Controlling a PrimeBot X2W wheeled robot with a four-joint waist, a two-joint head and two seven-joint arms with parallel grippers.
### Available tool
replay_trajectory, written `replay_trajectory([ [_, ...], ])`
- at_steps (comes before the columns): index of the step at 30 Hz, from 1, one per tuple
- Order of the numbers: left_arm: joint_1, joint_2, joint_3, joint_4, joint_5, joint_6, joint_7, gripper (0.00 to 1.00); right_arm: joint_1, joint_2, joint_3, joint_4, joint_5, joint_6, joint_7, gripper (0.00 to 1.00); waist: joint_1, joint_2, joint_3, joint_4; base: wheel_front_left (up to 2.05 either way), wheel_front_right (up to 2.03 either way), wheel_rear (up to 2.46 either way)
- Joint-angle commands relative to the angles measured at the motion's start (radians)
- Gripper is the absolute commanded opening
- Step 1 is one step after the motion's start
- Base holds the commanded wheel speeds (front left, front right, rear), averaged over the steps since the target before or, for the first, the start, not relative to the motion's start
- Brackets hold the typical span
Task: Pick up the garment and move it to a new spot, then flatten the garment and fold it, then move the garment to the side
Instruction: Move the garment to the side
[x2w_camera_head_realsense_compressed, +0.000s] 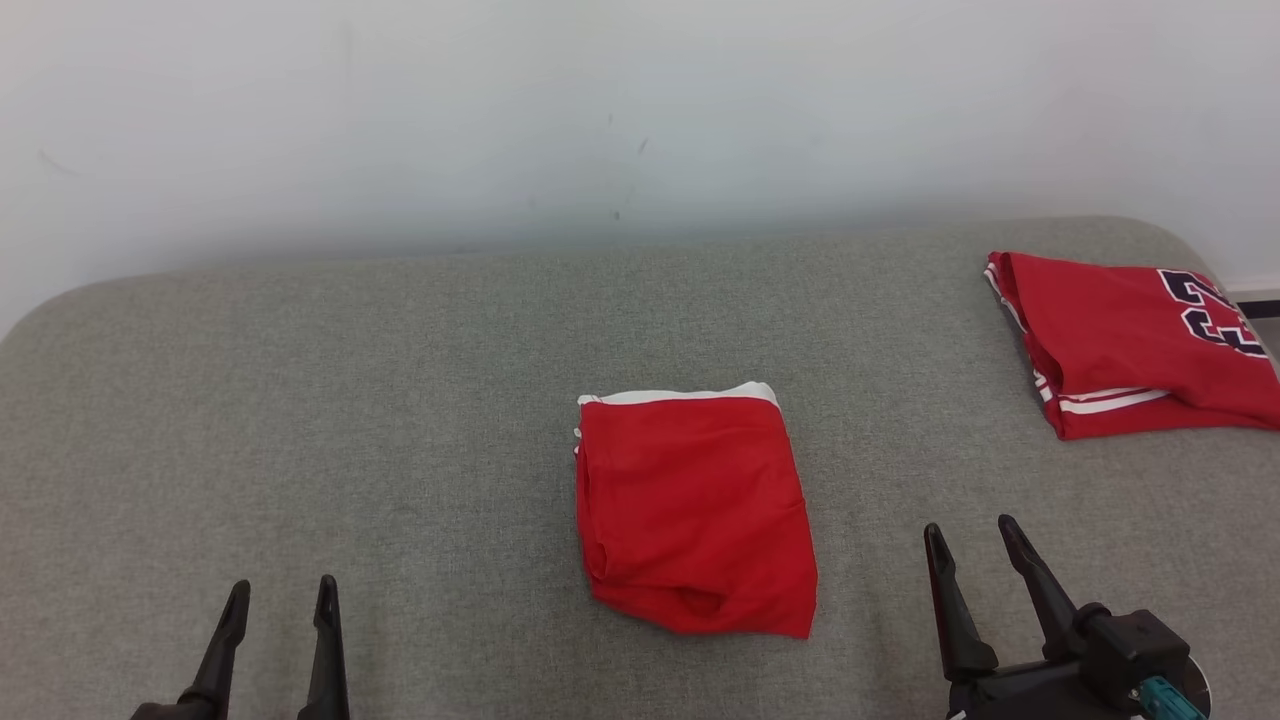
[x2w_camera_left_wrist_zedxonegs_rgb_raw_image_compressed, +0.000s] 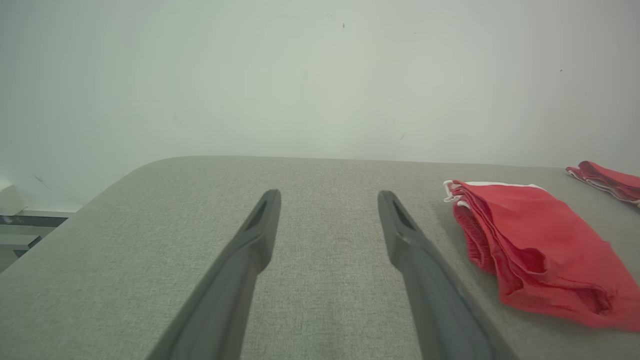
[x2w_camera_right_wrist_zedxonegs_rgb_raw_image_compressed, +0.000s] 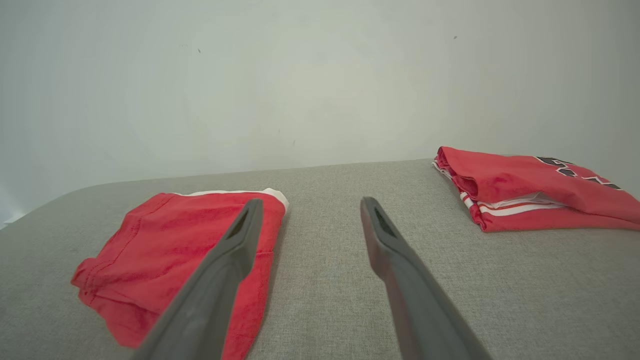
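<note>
A red garment (x2w_camera_head_realsense_compressed: 693, 510) with a white band along its far edge lies folded into a compact rectangle at the middle of the grey surface (x2w_camera_head_realsense_compressed: 400, 400). The same folded garment (x2w_camera_left_wrist_zedxonegs_rgb_raw_image_compressed: 535, 250) sits to the right in the left wrist view, and the garment (x2w_camera_right_wrist_zedxonegs_rgb_raw_image_compressed: 165, 255) lies at the left in the right wrist view. My left gripper (x2w_camera_head_realsense_compressed: 281, 592) is open at the lower left, well clear of the cloth, holding nothing. My right gripper (x2w_camera_head_realsense_compressed: 970, 535) is open at the lower right, just right of the garment. Open fingers (x2w_camera_left_wrist_zedxonegs_rgb_raw_image_compressed: 260, 225) and fingers (x2w_camera_right_wrist_zedxonegs_rgb_raw_image_compressed: 245, 235) hover over bare fabric.
A second folded red garment (x2w_camera_head_realsense_compressed: 1130, 345) with white stripes and dark numerals rests at the far right edge of the surface, also seen as the striped garment (x2w_camera_right_wrist_zedxonegs_rgb_raw_image_compressed: 525, 192). A pale wall (x2w_camera_head_realsense_compressed: 600, 120) runs behind the surface. The surface's corners are rounded.
</note>
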Motion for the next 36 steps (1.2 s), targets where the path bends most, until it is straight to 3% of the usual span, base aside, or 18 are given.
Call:
replay_trajectory([
  [1, 0.009, 0.0, -0.001, -0.005, 0.008, 0.002, 0.0, 1.0, -0.004, -0.004, 0.002, 0.002, -0.009, -0.003, 0.0, 1.0, 0.0001, 0.0, 0.0, 0.001, 0.0, 0.0, 0.0],
  [27, 0.001, 0.0, -0.005, -0.022, -0.002, 0.017, 0.0, 1.0, 0.003, 0.005, -0.009, -0.004, -0.01, -0.003, 0.0, 1.0, 0.0001, 0.0, 0.005, 0.006, 0.0, 0.0, 0.0],
  [36, -0.031, 0.0, -0.023, -0.021, -0.006, 0.015, 0.0, 1.0, -0.116, -0.037, 0.048, 0.046, -0.013, -0.003, 0.0, 1.0, 0.0001, 0.0, 0.044, 0.03, 0.0, 0.0, 0.0],
])
